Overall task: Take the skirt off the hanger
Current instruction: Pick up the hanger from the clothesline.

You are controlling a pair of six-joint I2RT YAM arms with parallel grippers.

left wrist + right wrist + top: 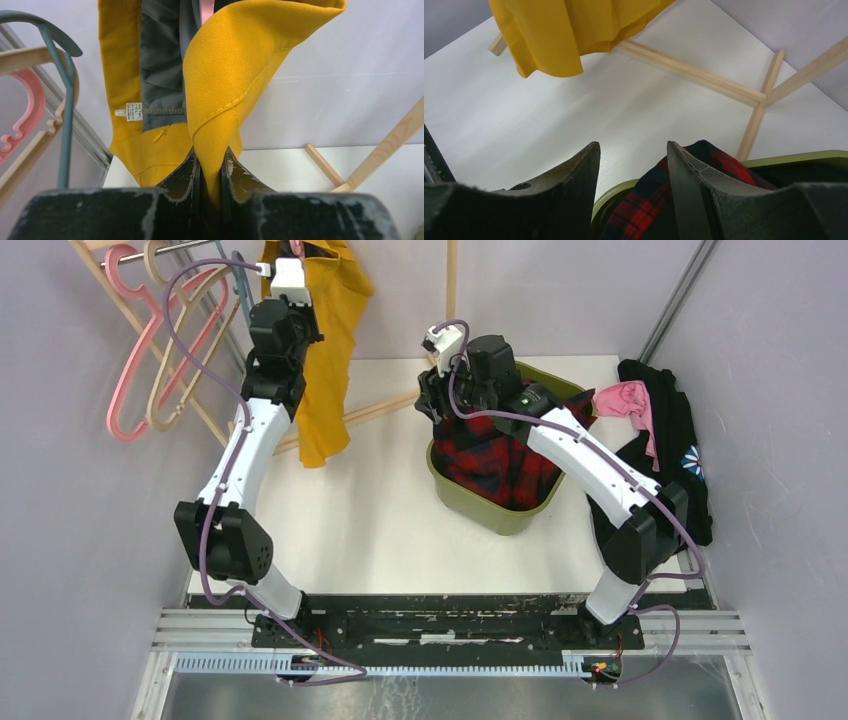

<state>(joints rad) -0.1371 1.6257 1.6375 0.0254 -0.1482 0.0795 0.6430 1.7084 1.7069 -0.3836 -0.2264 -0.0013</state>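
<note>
A mustard-yellow skirt [330, 360] with a grey lining hangs at the back left from a pink hanger [206, 10]; only a sliver of the hanger shows above the waistband. My left gripper [210, 155] is raised to the skirt [235, 75] and is shut on a fold of its yellow cloth, which runs down between the fingers. In the top view the left gripper [296, 262] sits at the skirt's top edge. My right gripper [633, 147] is open and holds nothing. It hovers over the back-left rim of a green basket [611, 197], well right of the skirt's hem [559, 30].
The green basket [500, 522] holds a red plaid garment [495, 455]. Empty pink and wooden hangers [135, 370] and a teal hanger [65, 100] hang at the far left. Wooden rack legs [694, 72] cross the table's back. Black and pink clothes [660, 430] lie piled at the right.
</note>
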